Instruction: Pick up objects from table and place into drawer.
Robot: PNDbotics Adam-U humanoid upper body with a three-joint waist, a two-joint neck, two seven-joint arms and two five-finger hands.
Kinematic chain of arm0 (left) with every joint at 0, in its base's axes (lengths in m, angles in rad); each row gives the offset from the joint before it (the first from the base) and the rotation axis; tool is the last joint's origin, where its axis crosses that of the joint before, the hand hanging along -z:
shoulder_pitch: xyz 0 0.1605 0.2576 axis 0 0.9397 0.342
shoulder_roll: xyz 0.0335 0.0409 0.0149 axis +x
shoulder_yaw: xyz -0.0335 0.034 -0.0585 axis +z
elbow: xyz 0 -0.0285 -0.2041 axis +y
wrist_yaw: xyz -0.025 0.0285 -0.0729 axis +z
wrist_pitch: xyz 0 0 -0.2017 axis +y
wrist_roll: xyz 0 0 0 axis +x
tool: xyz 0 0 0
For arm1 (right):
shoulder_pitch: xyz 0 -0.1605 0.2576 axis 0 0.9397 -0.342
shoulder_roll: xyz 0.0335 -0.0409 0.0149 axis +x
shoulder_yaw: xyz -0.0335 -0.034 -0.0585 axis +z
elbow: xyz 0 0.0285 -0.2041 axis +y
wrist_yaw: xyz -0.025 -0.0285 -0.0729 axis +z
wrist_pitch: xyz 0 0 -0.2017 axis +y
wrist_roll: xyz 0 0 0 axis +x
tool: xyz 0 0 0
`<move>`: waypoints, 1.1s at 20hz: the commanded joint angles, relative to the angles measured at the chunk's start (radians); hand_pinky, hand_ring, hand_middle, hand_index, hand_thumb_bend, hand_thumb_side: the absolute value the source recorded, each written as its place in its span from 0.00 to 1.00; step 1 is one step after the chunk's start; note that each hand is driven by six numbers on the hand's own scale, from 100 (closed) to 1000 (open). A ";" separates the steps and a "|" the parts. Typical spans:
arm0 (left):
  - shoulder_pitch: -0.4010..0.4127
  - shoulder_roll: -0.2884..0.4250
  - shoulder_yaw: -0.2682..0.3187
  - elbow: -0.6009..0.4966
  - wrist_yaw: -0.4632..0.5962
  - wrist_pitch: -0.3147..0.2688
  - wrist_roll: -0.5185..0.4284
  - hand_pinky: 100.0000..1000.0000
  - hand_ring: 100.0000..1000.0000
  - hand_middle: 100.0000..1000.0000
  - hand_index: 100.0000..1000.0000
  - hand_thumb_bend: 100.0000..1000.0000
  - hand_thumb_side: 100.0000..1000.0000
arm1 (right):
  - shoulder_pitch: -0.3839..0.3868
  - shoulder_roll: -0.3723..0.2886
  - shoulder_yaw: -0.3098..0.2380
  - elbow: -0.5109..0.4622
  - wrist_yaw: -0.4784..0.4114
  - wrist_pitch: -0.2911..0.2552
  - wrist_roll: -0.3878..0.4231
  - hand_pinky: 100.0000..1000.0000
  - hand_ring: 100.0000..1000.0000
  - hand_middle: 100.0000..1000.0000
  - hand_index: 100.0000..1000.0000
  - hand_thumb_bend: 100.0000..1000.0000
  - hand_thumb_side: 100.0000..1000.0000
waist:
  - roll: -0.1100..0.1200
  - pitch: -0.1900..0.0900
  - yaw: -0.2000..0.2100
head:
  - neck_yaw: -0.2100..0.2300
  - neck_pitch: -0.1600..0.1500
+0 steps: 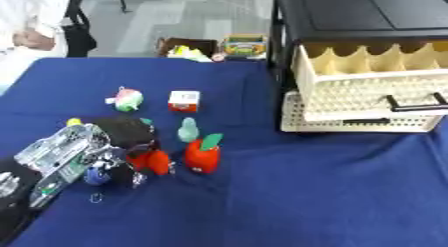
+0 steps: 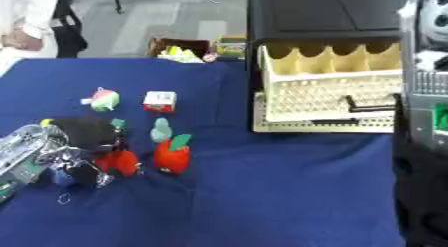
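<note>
My left robot hand [image 1: 114, 158] was curled round a small red soft toy [image 1: 150, 161] on the blue-clothed surface [image 1: 306, 191], beside a red plush apple with a green leaf [image 1: 203, 156]. It looked light and squashy, best gripped round its middle; the open cream perforated plastic drawer [image 1: 367, 88] waited well apart

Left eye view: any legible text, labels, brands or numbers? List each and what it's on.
None legible.
Small red and white box: front markings too blurred to read.
Colourful box beyond the table's far edge: printing blurred, unreadable.
Cream drawer, toys, left hand: no text visible.
</note>
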 commanded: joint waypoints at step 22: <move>-0.065 0.112 0.168 -0.343 0.249 0.131 -0.040 0.00 0.22 0.20 0.54 0.00 0.17 | 0.039 -0.200 -0.043 0.194 -0.018 0.125 0.014 0.62 0.58 0.60 0.79 0.00 0.97 | 0.017 -0.063 0.017 | -0.034 0.032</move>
